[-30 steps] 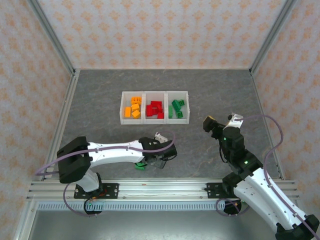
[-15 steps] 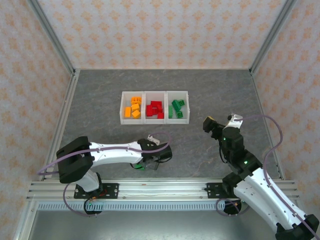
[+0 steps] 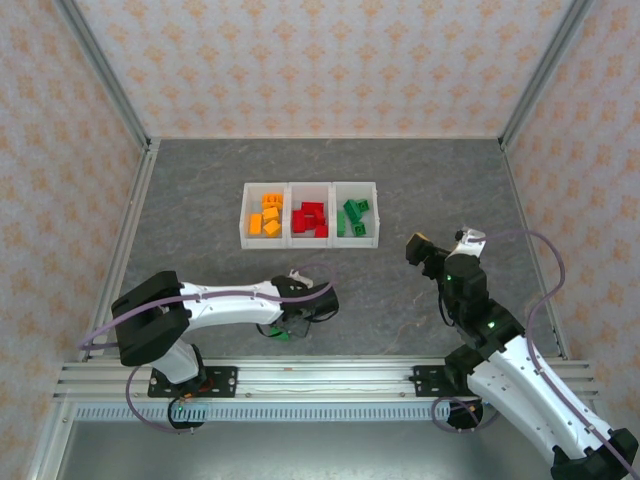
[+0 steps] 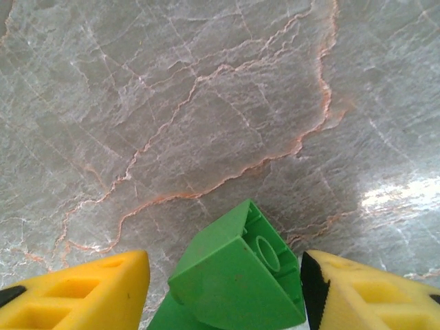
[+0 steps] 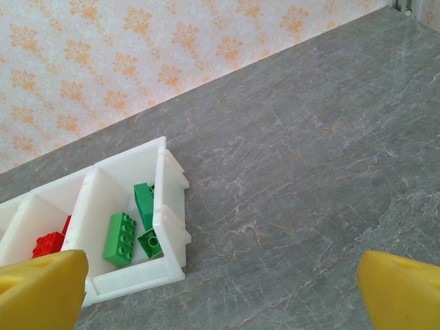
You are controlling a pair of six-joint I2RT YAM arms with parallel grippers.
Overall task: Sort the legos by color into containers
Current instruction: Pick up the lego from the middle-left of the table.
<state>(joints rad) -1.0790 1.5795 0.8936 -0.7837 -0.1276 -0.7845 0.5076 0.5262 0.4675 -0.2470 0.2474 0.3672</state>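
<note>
One green lego (image 4: 237, 275) lies tilted on the table, hollow underside showing, between the yellow fingers of my left gripper (image 4: 223, 292). The right finger (image 4: 371, 292) touches it and a gap remains at the left finger (image 4: 75, 289), so the gripper is open. From above, this gripper (image 3: 291, 324) sits low near the front edge over the green lego (image 3: 282, 334). The containers (image 3: 310, 185) hold orange legos (image 3: 266, 218) on the left, red legos (image 3: 310, 219) in the middle and green legos (image 3: 354, 217) on the right. My right gripper (image 3: 444, 242) hovers open and empty, right of the containers (image 5: 168, 206).
Patterned walls and metal frame posts (image 3: 110, 85) enclose the grey marble table (image 3: 420, 180). The rail (image 3: 320, 375) with both arm bases runs along the front edge, close to the left gripper.
My left gripper has slid left along the front of the table and now straddles the green lego. The right arm has stayed still.
</note>
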